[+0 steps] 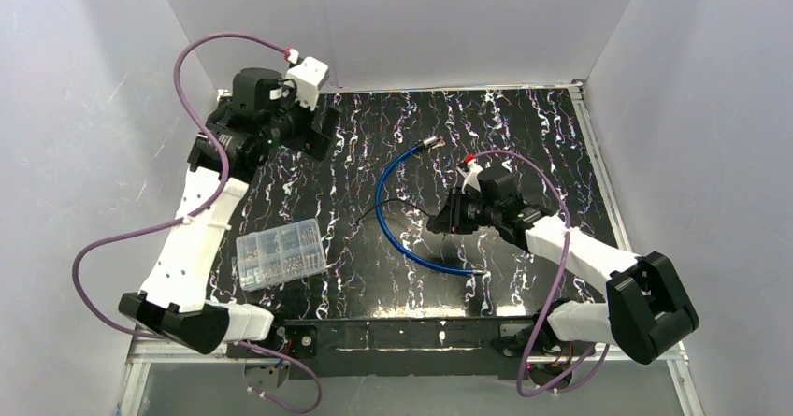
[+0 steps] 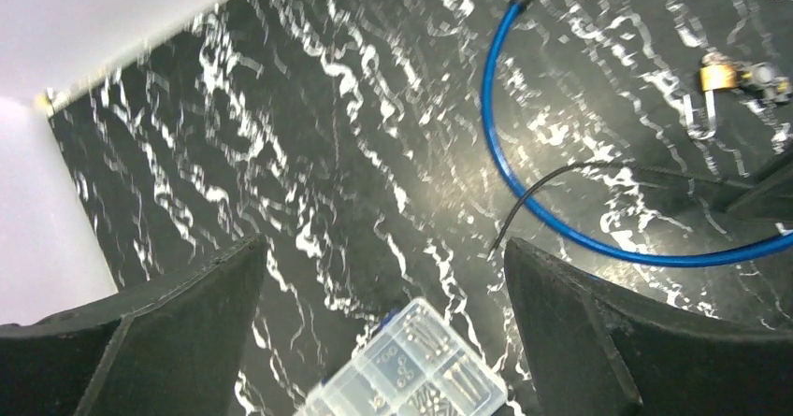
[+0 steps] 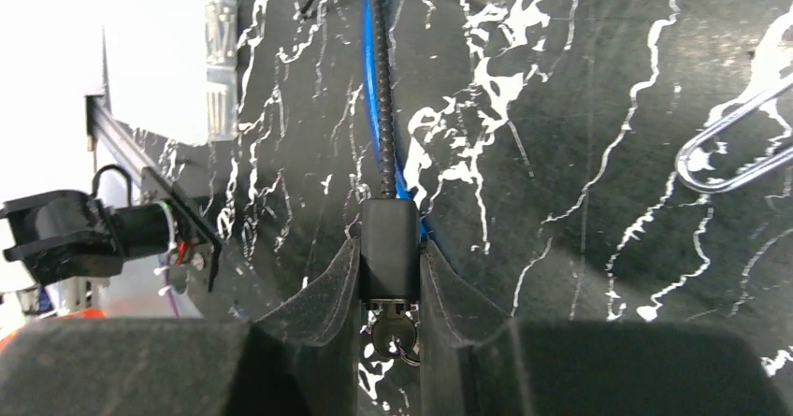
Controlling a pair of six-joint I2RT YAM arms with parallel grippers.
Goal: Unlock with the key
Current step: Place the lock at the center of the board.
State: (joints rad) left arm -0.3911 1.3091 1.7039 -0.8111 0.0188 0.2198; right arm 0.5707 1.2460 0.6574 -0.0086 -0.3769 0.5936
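Observation:
A blue cable lock (image 1: 382,212) lies in a loop mid-table, its metal end (image 1: 431,142) at the back. My right gripper (image 1: 441,221) is low on the table and shut on the black lock body (image 3: 390,234). A dark key (image 3: 387,335) sticks out of the body's near end, between my fingers (image 3: 329,294). A black ribbed cable (image 3: 378,79) runs from the body over the blue cable (image 3: 367,23). My left gripper (image 1: 323,132) is raised at the back left, open and empty (image 2: 383,276); its view shows the blue loop (image 2: 500,154).
A clear plastic box of small parts (image 1: 280,253) sits front left, also in the left wrist view (image 2: 411,369). A silver wire loop (image 3: 739,150) lies right of the lock, by a small brass piece (image 2: 716,71). White walls enclose the table.

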